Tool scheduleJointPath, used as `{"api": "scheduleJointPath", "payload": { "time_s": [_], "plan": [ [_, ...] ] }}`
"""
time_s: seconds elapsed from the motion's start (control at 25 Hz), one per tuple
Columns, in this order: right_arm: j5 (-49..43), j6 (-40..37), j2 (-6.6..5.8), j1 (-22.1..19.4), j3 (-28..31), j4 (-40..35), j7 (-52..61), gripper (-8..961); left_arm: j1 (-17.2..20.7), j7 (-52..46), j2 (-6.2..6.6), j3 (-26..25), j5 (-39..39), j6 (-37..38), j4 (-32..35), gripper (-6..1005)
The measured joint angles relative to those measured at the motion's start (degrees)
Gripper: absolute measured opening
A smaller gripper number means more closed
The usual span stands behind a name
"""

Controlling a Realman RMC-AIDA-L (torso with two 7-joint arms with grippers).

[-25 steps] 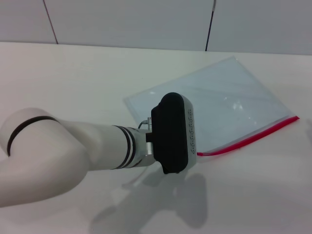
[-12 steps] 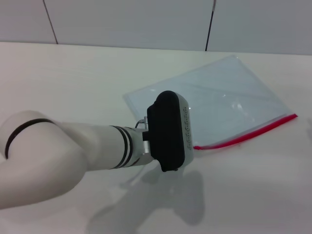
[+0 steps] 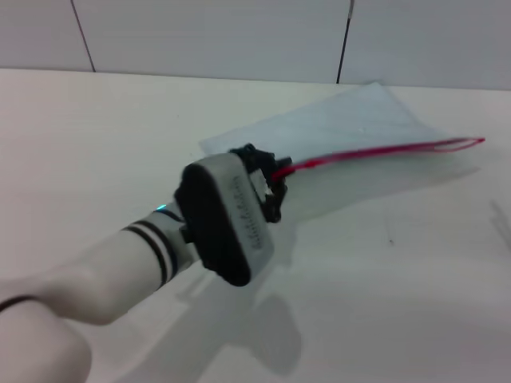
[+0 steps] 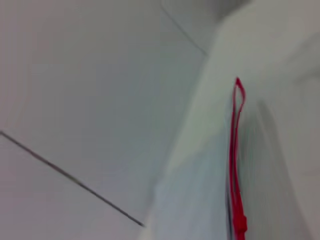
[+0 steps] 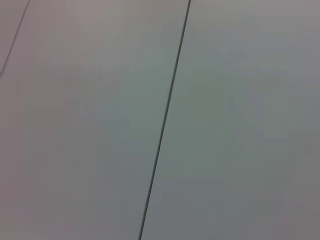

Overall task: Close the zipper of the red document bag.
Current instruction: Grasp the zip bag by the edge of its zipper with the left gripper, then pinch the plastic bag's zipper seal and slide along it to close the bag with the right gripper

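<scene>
Your zipper runs as a thin red line from the left pincer out to the right, ending in a small open loop at its far end. The red document bag it belongs to lies on the worktop right of centre, its red edge lifted off the surface while the rest slopes down toward the wall.

The head view shows you the left pincer's dark fingers clamped on the near end of the zipper. The left wrist view shows no fingers at all, only the zipper running away lengthwise, with a thicker red lump at the close end that may be the slider; you cannot tell for sure.

There is bare worktop in front of the bag and to its left.

The right pincer appears in no view; its wrist camera shows only plain panels with a dark seam.
</scene>
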Motion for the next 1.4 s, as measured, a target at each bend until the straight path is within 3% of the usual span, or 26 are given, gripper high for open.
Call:
{"api": "scheduleJointPath", "payload": {
  "time_s": [0.16, 0.36, 0.72, 1.04, 1.4],
  "plan": [
    [-0.4, -3.1, -0.03, -0.8, -5.9, -6.1, 8.2, 615, 0.4, -0.5, -0.01, 1.8, -0.9, -13.1, -5.6, 47],
    [-8.9, -5.6, -0.14, -0.4, -9.3, -14.2, 19.9, 615, 0.0, -0.9, -0.02, 3.5, -2.6, -21.1, -9.0, 47],
    [-24.3, -3.8, 0.36, 6.7, -12.0, -14.6, 13.0, 615, -0.2, -1.4, 0.04, 4.4, -2.6, -22.3, -9.5, 47],
    [-25.4, 1.4, 0.62, 9.4, -15.8, -14.5, -2.1, 616, -0.2, -1.6, 0.21, 5.4, -2.6, -22.4, -9.5, 48],
    [-25.3, -1.1, 0.79, 13.2, -21.9, -14.3, -5.0, 615, -1.2, -1.7, 0.51, 7.9, -2.6, -22.3, -9.4, 48]
  ]
}}
